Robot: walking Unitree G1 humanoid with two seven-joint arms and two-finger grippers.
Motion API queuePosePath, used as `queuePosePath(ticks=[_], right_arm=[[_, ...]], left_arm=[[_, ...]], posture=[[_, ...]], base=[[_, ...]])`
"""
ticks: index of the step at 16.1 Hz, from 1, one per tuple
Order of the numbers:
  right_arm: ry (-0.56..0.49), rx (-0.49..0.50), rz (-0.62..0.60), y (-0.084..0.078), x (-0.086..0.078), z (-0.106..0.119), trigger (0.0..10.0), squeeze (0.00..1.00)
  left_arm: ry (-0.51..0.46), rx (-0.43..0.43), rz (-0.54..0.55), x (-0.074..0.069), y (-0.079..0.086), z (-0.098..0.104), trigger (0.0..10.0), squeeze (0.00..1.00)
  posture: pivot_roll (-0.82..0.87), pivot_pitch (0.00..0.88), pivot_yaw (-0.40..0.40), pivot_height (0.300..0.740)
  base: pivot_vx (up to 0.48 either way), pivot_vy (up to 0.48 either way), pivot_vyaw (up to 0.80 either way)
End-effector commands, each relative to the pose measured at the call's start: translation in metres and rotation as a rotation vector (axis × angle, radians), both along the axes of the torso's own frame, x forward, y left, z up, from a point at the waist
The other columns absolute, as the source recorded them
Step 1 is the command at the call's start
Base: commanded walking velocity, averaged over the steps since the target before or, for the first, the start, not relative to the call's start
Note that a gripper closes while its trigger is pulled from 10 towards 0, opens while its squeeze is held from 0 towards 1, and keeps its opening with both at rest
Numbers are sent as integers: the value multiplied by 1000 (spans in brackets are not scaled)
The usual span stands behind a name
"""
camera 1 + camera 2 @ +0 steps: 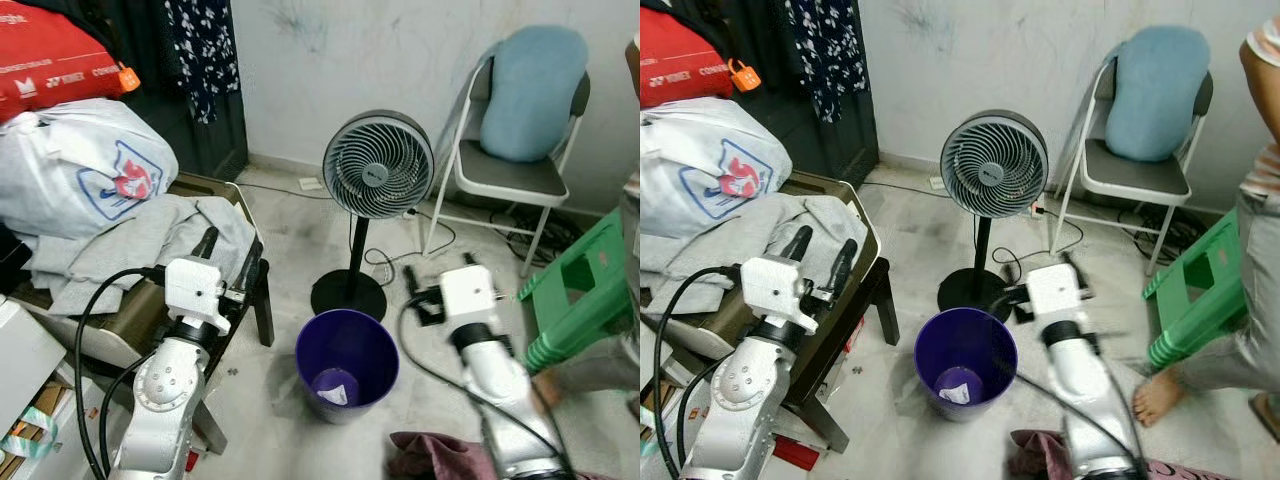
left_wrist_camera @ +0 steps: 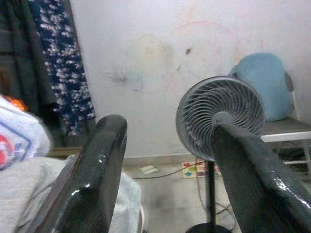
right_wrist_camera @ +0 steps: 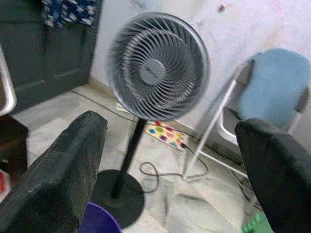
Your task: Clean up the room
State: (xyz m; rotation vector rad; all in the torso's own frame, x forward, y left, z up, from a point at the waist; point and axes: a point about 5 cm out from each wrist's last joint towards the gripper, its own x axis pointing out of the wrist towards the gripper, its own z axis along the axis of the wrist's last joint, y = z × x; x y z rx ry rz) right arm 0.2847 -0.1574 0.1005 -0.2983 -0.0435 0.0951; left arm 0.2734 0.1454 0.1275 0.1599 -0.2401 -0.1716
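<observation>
A purple bin (image 1: 372,352) stands on the floor between my two arms, with a white scrap of paper (image 1: 335,392) at its bottom. A maroon cloth (image 1: 435,455) lies crumpled on the floor just in front of the bin, under my right arm. My left gripper (image 1: 228,262) is open and empty, raised over the edge of the low table (image 1: 862,205) to the bin's left. My right gripper (image 3: 170,125) is open and empty too, held above the floor just right of the bin and pointing toward the fan (image 1: 378,165); it looks blurred.
The standing fan is right behind the bin, with cables on the floor. A folding chair (image 1: 510,170) with a blue cushion stands by the wall. A green stool (image 1: 580,290) and a person (image 1: 1260,200) are at right. Grey cloth (image 1: 150,240) and a white bag (image 1: 85,170) pile on the table.
</observation>
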Motion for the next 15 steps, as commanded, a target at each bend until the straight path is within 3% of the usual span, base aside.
queuePosePath(ticks=[1,3,5,6,8,9,11,13,15], right_arm=[[-12,-13,8,4,1,6,10000,1000],[-28,-9,29,9,0,11,10000,1000],[7,42,-19,3,-2,7,10000,973],[8,46,-11,5,-3,8,10000,0],[39,32,15,8,-7,6,10000,0],[53,41,32,9,-7,5,10000,0],[56,-35,75,12,-10,4,10000,0],[48,-30,39,10,-9,6,10000,0],[-7,-23,12,4,-17,11,10000,0]], left_arm=[[66,79,115,6,6,-10,10000,0],[5,73,18,0,4,-5,10000,0],[-1,110,47,-2,7,-6,10000,0],[4,107,43,-2,7,-6,10000,0],[35,81,-70,-1,-1,-7,10000,0],[52,103,-34,1,-2,-9,10000,0],[69,140,-45,-3,-3,-13,10000,0],[75,166,-52,-10,-3,-20,10000,0],[59,71,-159,-23,-2,-19,10000,0]], posture=[[-46,0,-30,740],[-38,1,-4,740],[-36,0,11,740],[-42,0,19,740],[-41,0,33,740],[-41,0,33,740],[-48,3,31,740],[-39,11,20,740],[-40,3,14,740]], base=[[0,0,0],[0,0,0],[0,0,0],[0,0,0],[0,0,0],[0,0,0],[0,0,0],[0,0,0],[0,0,0]])
